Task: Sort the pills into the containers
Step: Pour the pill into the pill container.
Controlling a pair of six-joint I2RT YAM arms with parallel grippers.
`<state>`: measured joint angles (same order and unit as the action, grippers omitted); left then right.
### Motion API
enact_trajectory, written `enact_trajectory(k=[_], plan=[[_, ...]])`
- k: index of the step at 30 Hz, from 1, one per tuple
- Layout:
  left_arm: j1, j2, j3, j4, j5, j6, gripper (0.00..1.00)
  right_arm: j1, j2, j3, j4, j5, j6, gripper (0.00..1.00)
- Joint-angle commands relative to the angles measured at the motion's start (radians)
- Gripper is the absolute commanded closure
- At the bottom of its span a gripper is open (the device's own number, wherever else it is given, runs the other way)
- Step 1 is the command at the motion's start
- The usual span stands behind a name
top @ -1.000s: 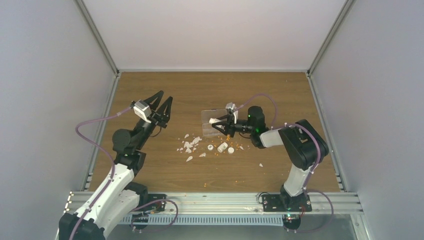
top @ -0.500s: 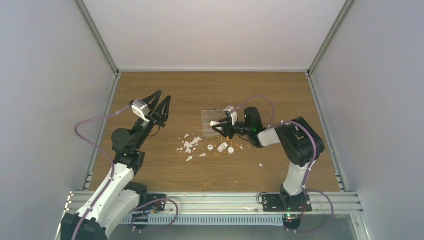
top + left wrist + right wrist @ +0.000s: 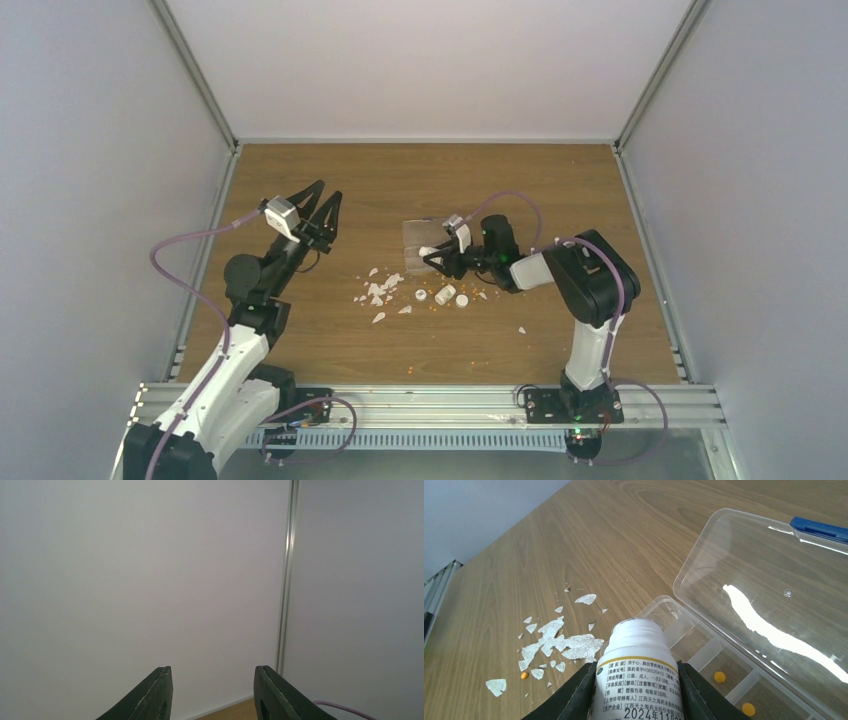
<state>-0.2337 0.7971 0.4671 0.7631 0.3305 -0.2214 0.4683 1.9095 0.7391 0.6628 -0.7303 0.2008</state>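
Note:
My right gripper (image 3: 636, 669) is shut on a white pill bottle (image 3: 640, 680) with a printed label, its open neck pointing over the near corner of the clear organiser box (image 3: 704, 645). The box lid (image 3: 764, 580) lies open behind it. Two orange pills (image 3: 720, 676) sit in separate compartments, and one more pill (image 3: 524, 675) lies on the table. From above, the right gripper (image 3: 440, 258) is at the box (image 3: 415, 230), with loose pills (image 3: 438, 306) scattered in front. My left gripper (image 3: 322, 205) is open and raised, far left of the box; the wrist view shows its gripper (image 3: 212, 672) empty, facing the wall.
Torn white flakes (image 3: 380, 288) lie left of the box, seen also as flakes (image 3: 569, 645) in the right wrist view. A white vial (image 3: 445, 294) lies on its side between two caps (image 3: 421, 295). One flake (image 3: 522, 329) sits alone nearer the front. Grey walls enclose the wooden table (image 3: 560, 190).
The right arm has swung a little to the left, keeping the bottle over the box. The left arm has barely moved.

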Motion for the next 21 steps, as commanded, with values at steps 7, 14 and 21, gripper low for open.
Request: enact_trajectory(k=[7,14,21], plan=[[0.017,0.016,0.001,0.038,0.021,-0.023,0.01,0.018,-0.007,0.031,-0.080,0.074,-0.054,0.46],[0.021,0.020,0.001,0.039,0.029,-0.027,0.01,0.019,-0.015,0.037,-0.108,0.095,-0.066,0.46],[0.023,0.023,0.003,0.040,0.035,-0.028,0.01,0.023,-0.029,0.067,-0.176,0.128,-0.086,0.46]])
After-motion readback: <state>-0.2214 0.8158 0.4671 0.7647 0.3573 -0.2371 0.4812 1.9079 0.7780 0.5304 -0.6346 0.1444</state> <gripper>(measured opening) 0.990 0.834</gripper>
